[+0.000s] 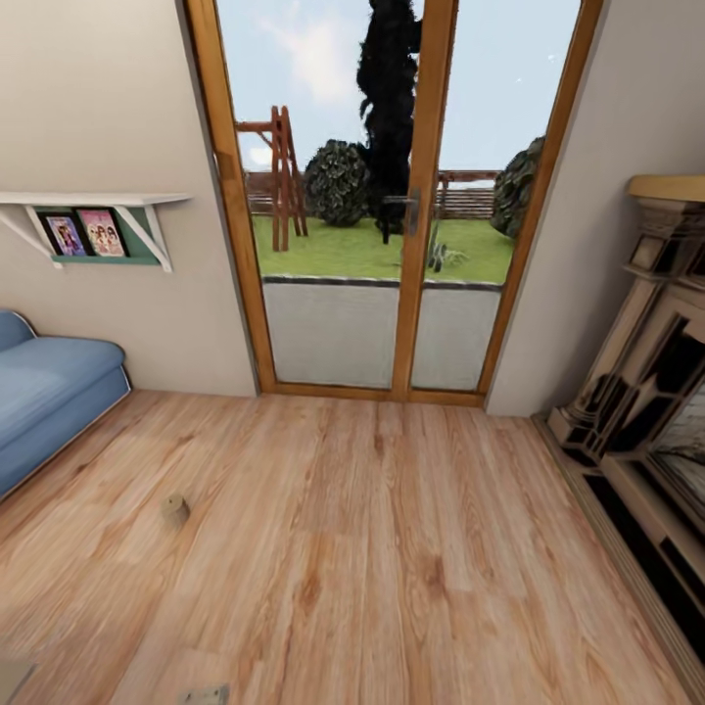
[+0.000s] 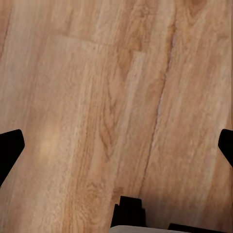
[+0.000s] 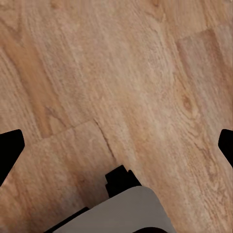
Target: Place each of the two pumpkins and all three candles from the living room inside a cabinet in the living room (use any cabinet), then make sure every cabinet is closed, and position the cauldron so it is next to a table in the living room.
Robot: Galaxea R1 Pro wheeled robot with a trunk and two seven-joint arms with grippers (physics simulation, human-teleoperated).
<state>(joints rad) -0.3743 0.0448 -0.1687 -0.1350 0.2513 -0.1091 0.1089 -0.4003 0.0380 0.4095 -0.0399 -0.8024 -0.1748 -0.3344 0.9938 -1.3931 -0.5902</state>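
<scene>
A short beige candle (image 1: 174,509) stands alone on the wooden floor, left of the middle in the head view and a little out from the sofa. A second pale beige shape (image 1: 206,695) is cut off by the lower edge of that view, so I cannot tell what it is. My left gripper (image 2: 116,150) is open over bare floorboards, its black fingertips (image 2: 10,150) far apart. My right gripper (image 3: 116,150) is open too, with only floor between its fingertips (image 3: 10,148). The pumpkins, cabinet and cauldron are out of view.
Glass double doors (image 1: 392,245) in a wooden frame face me, with a garden behind. A blue sofa (image 1: 44,392) lies along the left wall under a shelf with pictures (image 1: 93,220). A fireplace (image 1: 651,411) lines the right wall. A grey-green corner (image 1: 12,678) pokes in at the lower left.
</scene>
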